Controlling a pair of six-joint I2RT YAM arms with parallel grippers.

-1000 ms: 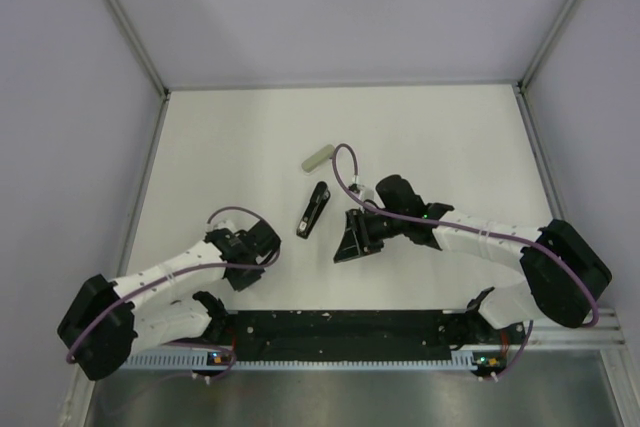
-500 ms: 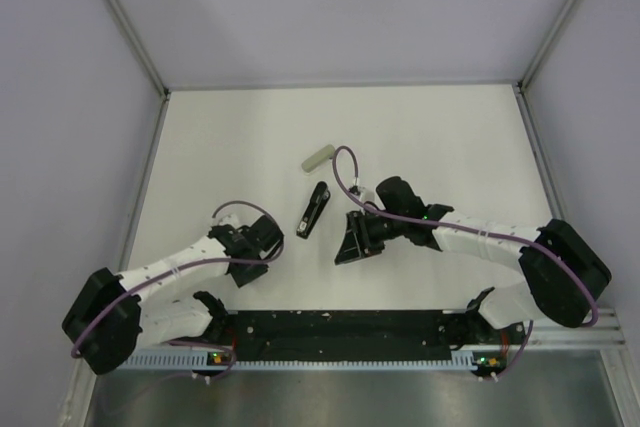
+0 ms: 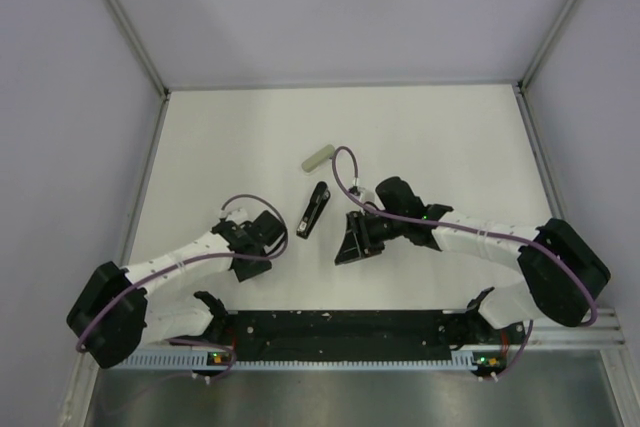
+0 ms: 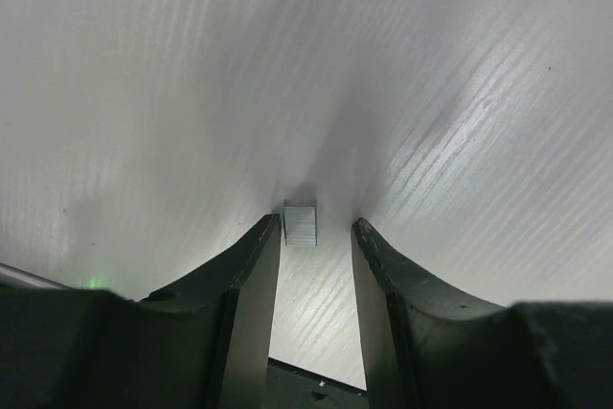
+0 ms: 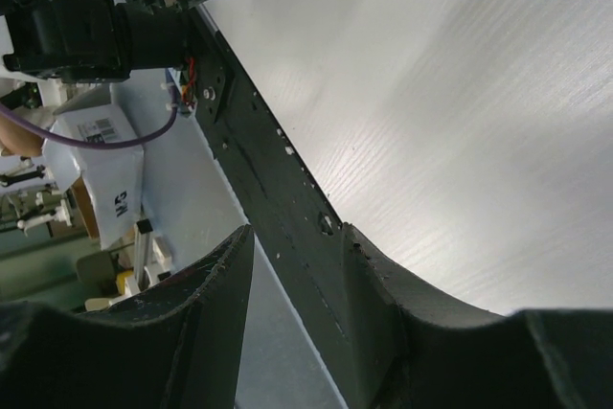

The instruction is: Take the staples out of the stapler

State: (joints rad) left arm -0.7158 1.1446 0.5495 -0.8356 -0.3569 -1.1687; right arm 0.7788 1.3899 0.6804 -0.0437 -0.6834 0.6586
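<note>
The slim black stapler [image 3: 313,209] lies on the white table [image 3: 450,147], tilted, between the two arms. My left gripper [image 3: 272,238] is just left of it, low over the table. In the left wrist view my left gripper [image 4: 316,223] is open, and a small silver block of staples [image 4: 300,223] lies on the table between the fingertips, close to the left finger. My right gripper [image 3: 343,253] is just right of the stapler, pointing toward the near edge. In the right wrist view it [image 5: 297,232] is open and holds nothing.
A pale olive-grey short bar [image 3: 318,158] lies beyond the stapler. The black base rail [image 3: 340,325] runs along the near edge and crosses the right wrist view [image 5: 278,198]. Grey walls with metal frame posts enclose the table on three sides.
My left gripper has moved right and a little away from the near edge, closer to the stapler. The right arm, stapler and olive bar have not moved.
</note>
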